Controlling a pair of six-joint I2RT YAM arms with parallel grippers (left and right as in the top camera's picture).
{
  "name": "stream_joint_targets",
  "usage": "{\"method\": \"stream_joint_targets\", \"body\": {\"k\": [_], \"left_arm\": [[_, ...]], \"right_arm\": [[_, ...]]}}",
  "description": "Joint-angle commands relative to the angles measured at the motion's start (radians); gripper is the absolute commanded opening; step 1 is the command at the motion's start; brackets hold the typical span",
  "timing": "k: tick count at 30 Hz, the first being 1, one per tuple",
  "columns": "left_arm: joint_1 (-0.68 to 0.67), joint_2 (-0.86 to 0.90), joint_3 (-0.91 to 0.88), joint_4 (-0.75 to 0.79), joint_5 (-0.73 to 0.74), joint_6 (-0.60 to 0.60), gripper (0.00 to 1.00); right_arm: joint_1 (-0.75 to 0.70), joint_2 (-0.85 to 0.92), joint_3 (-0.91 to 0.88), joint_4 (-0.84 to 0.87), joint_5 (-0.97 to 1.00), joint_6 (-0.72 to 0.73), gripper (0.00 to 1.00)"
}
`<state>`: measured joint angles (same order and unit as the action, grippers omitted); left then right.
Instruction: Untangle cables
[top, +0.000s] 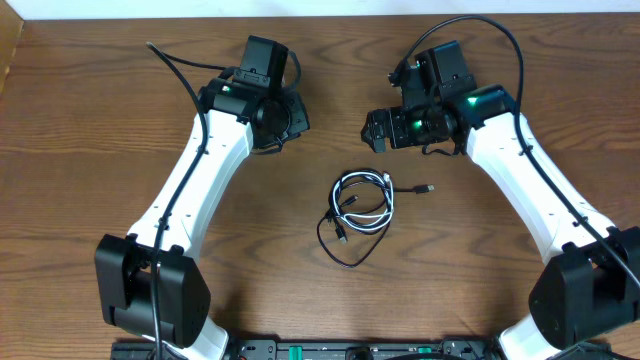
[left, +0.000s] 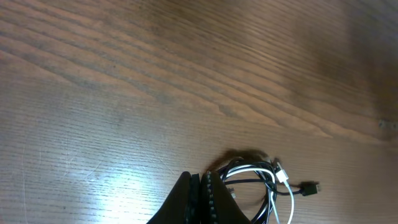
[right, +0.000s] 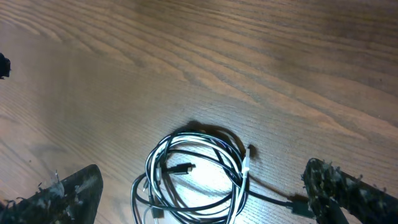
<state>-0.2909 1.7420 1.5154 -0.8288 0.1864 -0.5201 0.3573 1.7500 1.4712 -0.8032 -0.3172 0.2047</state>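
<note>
A black cable and a white cable lie coiled together in a tangle at the table's middle. A black plug sticks out to the right. My left gripper hovers up and left of the tangle; in the left wrist view its fingers are pressed together and empty, with the tangle just beyond them. My right gripper hovers up and right of the tangle. In the right wrist view its fingers are spread wide, with the coil between them below.
The wooden table stretches around the tangle. The thick black arm wires loop above both arms. The arm bases stand at the front corners.
</note>
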Motion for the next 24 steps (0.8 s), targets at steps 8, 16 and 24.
{"method": "stream_joint_targets", "body": {"k": [8, 16, 24], "left_arm": [[-0.003, 0.003, -0.006, 0.000, -0.016, 0.003, 0.08], [-0.063, 0.043, -0.019, -0.029, -0.016, 0.082, 0.07], [-0.016, 0.058, -0.020, -0.025, -0.016, 0.085, 0.07]], "right_arm": [[-0.002, 0.003, 0.000, -0.002, 0.005, -0.003, 0.99], [-0.002, 0.003, 0.000, -0.002, 0.005, -0.003, 0.99], [-0.002, 0.003, 0.000, -0.002, 0.005, -0.003, 0.99]]}}
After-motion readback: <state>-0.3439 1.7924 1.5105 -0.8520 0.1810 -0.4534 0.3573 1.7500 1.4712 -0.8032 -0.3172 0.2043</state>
